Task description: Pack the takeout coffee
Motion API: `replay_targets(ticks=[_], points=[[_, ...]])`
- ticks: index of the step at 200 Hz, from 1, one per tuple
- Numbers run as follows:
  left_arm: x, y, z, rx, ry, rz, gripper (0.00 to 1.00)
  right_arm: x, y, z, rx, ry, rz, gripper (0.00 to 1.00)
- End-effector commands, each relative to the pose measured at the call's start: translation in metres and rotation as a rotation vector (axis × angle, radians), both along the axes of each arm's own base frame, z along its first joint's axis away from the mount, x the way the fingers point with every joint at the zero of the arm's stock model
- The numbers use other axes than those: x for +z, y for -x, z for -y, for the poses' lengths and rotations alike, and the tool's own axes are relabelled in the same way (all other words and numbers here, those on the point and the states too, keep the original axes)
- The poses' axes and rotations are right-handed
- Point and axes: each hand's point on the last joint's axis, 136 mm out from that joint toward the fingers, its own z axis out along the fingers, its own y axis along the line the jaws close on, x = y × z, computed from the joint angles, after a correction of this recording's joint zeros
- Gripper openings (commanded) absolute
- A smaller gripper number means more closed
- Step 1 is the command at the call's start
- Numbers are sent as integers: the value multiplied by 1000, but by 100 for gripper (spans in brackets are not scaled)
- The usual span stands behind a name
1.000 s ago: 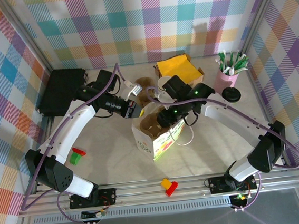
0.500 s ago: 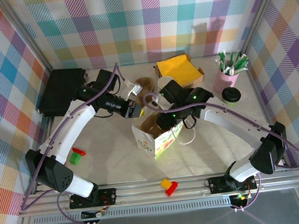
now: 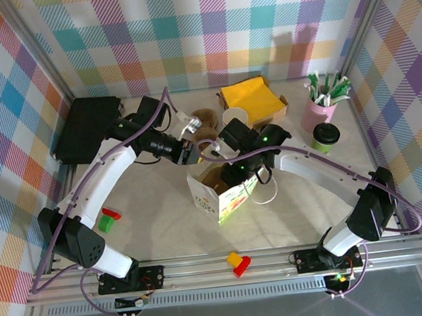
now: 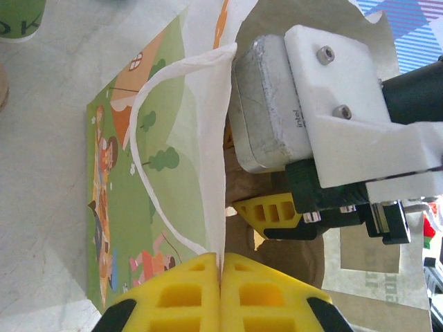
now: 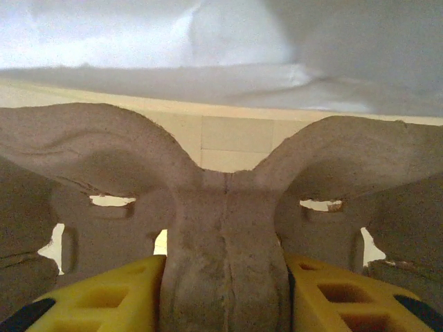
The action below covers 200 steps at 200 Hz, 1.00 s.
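**ITEM: takeout coffee**. Green cup with a black lid, upright on the table at the right side, just on the near side of the pink straw cup. It is outside the bag and not packed. It stands well apart from your right gripper, off to that gripper's right, and farther from your left.

**ITEM: paper bag**. Upright at mid-table, mouth up.

**ITEM: left gripper**. The fingers are closed flat on the bag's rim with white paper pinched between them. It holds the mouth open for you.

**ITEM: right gripper**. Down inside the bag. Its fingers sit against either side of the middle ridge of a moulded pulp cup carrier. You cannot tell whether they clamp that ridge or have slackened off it.

**STEP IN HAND, as judged.** Seating the carrier in the bottom of the bag, ahead of the cup.

**NEXT MOVE, as judged.**
- Let the carrier go fully.
- Draw your right arm straight up so the fingers clear both the carrier and the rim.
- Swing right to the coffee and take it by the wall below the lid.
- Carry it upright and lower it into a carrier pocket.
- Keep your left pinch on the rim throughout, or the mouth may sag shut.
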Motion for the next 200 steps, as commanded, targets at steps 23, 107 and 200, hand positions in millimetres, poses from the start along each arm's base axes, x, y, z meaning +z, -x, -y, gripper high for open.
replay_targets(ticks=[23,107,200], points=[[10,4,5,-21,24,2,0,-2,-1,-3,16,7,10,45],[7,2,5,-18,17,-5,0,-17,1,-2,26,57,-30,48],[10,1,5,-14,13,5,0,16,-2,-5,29,5,20,65]])
